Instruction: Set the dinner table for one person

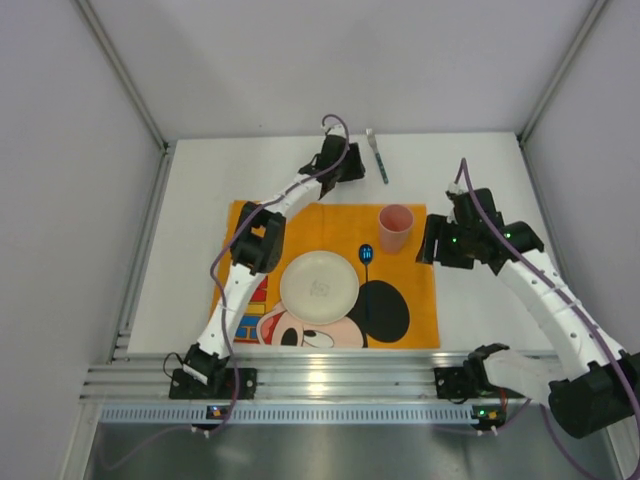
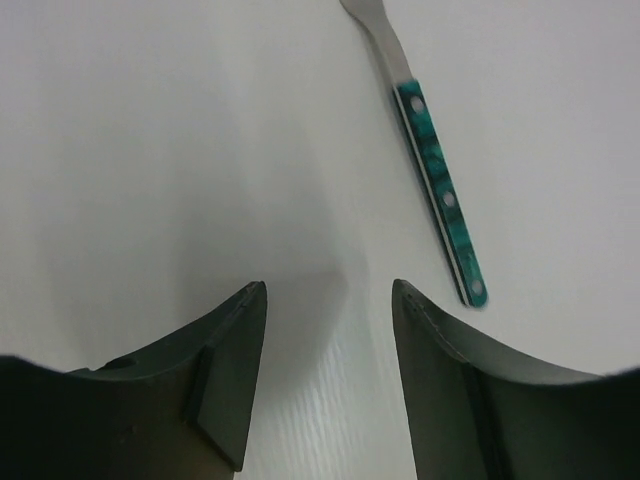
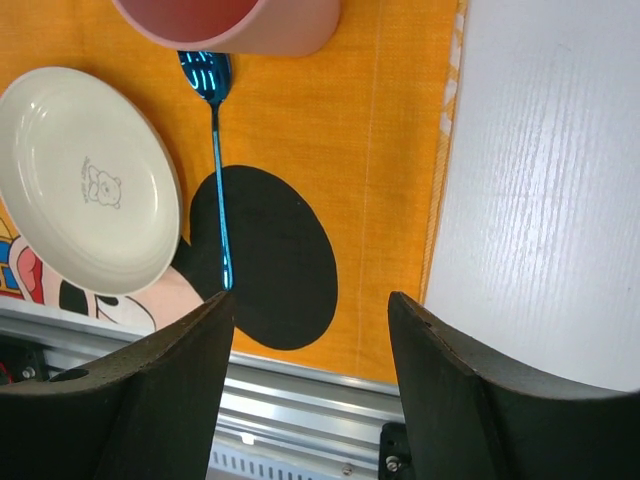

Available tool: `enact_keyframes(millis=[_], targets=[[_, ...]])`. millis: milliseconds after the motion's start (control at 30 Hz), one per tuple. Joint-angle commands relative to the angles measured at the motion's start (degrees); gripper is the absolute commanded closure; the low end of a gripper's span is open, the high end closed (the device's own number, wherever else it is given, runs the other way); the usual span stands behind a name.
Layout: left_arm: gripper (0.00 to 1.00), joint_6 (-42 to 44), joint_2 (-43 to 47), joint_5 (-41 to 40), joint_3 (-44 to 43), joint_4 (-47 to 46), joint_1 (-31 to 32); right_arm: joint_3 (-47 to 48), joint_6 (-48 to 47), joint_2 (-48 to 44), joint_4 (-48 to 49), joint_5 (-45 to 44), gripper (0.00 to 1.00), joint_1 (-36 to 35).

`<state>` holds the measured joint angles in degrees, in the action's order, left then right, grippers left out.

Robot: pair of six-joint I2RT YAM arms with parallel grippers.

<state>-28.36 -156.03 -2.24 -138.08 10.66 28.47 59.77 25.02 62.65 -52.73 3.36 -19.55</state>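
The light, stiff, slick fork lay flat on the table beyond the mat, probably best pinched across its teal handle by the nearby left end effector, released and empty like the right end effector.

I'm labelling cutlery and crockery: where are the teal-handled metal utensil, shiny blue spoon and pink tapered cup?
Teal-handled metal utensil point(image 2: 440, 190): left wrist view, mid-handle.
Shiny blue spoon point(image 3: 206, 75): right wrist view, bowl.
Pink tapered cup point(image 1: 393, 240): top external view, side wall.
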Motion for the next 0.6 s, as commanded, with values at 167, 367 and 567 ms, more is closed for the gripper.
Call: enact_keyframes(millis=[167, 367, 567], targets=[[0.45, -27.2, 0.7, 18.9, 2.5, -42.6, 1.5, -3.4, 0.2, -6.9, -1.1, 0.3, 0.37, 1.4], [0.4, -26.0, -2.5, 7.5, 3.1, -37.9, 3.6, -3.0, 0.5, -9.8, -4.3, -1.9, 0.37, 1.4], [0.39, -34.0, -10.8, 5.9, 0.9, -37.1, 4.0, -2.6, -0.7, -9.9, -5.6, -2.7, 0.37, 1.5]])
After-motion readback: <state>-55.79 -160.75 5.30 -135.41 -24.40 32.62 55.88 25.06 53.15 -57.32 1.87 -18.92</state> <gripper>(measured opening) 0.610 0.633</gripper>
